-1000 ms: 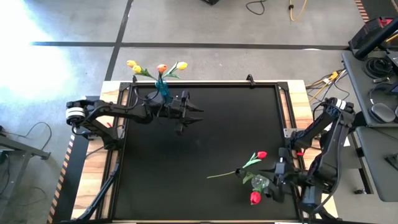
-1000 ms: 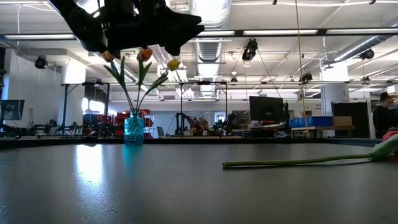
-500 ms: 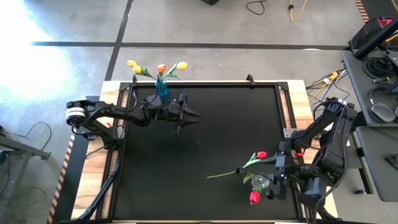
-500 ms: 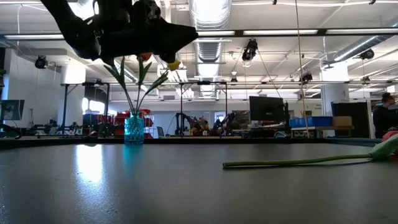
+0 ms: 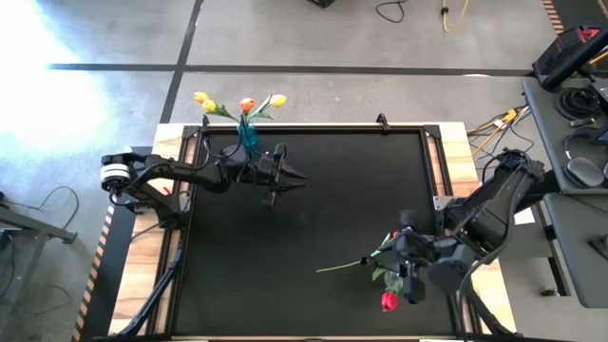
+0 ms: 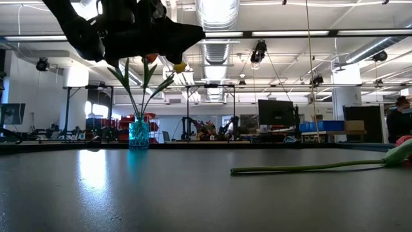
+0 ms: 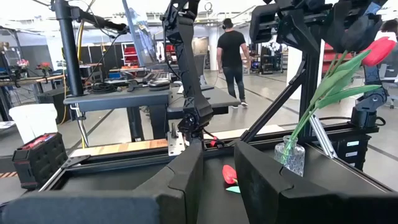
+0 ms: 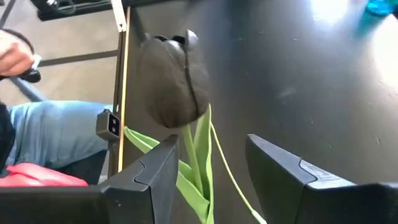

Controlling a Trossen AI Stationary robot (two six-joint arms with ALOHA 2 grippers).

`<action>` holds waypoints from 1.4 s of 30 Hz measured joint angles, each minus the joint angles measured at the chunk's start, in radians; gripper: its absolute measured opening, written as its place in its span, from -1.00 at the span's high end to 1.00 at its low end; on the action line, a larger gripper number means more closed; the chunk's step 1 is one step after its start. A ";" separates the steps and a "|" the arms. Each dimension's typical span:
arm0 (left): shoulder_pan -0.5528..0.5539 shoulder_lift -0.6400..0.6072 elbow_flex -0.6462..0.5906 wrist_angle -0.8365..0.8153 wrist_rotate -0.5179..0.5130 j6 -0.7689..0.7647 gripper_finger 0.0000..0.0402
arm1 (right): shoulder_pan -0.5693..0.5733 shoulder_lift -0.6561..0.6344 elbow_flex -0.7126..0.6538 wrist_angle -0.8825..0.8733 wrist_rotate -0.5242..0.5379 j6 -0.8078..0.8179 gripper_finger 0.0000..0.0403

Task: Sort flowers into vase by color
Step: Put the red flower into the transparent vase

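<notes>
The right tool (image 5: 407,275) has slid toward 9 o'clock over the loose flower (image 5: 366,259) lying on the bench (image 5: 313,218), fingers spread wide around the dark-looking head (image 8: 174,87) of a tulip in the clear vase; the left tool (image 5: 290,177) holds open beside the blue vase (image 5: 248,136)

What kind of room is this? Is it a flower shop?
Probably not; it looks like a robotics lab or workshop. Behind the black table stand workbenches and a monitor, pipes run overhead, and the vase holds artificial tulips.
</notes>
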 joint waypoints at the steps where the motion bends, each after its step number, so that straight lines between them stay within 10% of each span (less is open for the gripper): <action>1: 0.000 0.000 0.000 0.001 0.000 0.000 0.61 | -0.011 0.000 0.000 0.010 -0.016 -0.016 0.13; 19: 0.000 0.000 0.000 -0.002 0.002 0.003 0.61 | -0.046 0.041 -0.007 0.095 -0.093 -0.105 0.15; 32: 0.000 0.000 0.000 -0.003 0.002 0.003 0.61 | -0.056 0.047 -0.008 0.048 -0.084 -0.128 0.90; 42: 0.000 0.000 0.000 -0.006 0.002 0.003 0.61 | -0.056 0.047 -0.008 -0.056 -0.063 -0.052 0.94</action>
